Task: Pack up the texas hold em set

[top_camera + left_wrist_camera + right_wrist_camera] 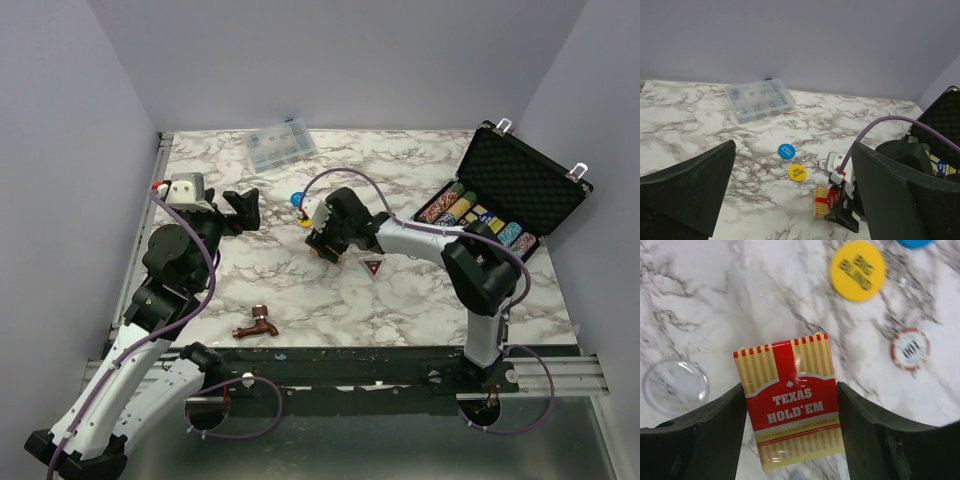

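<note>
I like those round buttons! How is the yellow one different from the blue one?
The yellow disc reads BIG BLIND; the blue disc reads SMALL BLIND in white lettering. The yellow disc lies nearer the card box, the blue disc nearer the clear box. Both are round, flat on the table, not touching.

High rear overview of the whole table (400, 300); two low wrist views (yellow disc (797, 172) in both).

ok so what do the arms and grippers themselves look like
The left arm and right arm have white link shells with bulky black joints. A thin purple cable loops along each. The left gripper and right gripper each carry two broad, dark, wedge-shaped fingers.
</note>
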`<state>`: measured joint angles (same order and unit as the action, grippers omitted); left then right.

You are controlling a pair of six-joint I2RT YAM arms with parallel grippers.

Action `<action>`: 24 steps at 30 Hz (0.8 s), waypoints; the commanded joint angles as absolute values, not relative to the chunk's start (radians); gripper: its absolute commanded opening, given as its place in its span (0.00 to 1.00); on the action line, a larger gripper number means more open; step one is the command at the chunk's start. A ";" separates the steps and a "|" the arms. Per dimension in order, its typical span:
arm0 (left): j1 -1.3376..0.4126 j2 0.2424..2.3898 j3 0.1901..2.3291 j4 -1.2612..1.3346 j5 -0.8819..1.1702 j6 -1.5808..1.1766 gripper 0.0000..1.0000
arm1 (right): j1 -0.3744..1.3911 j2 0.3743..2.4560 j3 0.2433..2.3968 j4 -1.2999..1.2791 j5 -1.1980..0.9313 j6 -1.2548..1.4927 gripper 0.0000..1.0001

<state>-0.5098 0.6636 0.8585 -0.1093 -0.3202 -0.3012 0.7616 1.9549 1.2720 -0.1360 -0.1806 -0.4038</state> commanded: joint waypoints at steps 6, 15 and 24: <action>-0.521 0.647 0.899 -0.137 -0.267 -0.323 0.97 | 0.690 1.583 1.075 -0.156 0.283 -0.373 0.28; -0.656 0.651 0.919 -0.146 -0.289 -0.260 0.98 | 0.511 1.451 1.015 -0.379 0.713 -0.373 0.28; -0.774 0.609 0.913 -0.137 -0.372 -0.192 0.99 | 0.367 1.497 1.038 -0.531 0.746 -0.391 0.27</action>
<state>-0.7353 0.6357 0.8932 -0.1394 -0.3153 -0.2340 0.3954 1.4765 1.0153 -0.4232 0.6769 -0.3702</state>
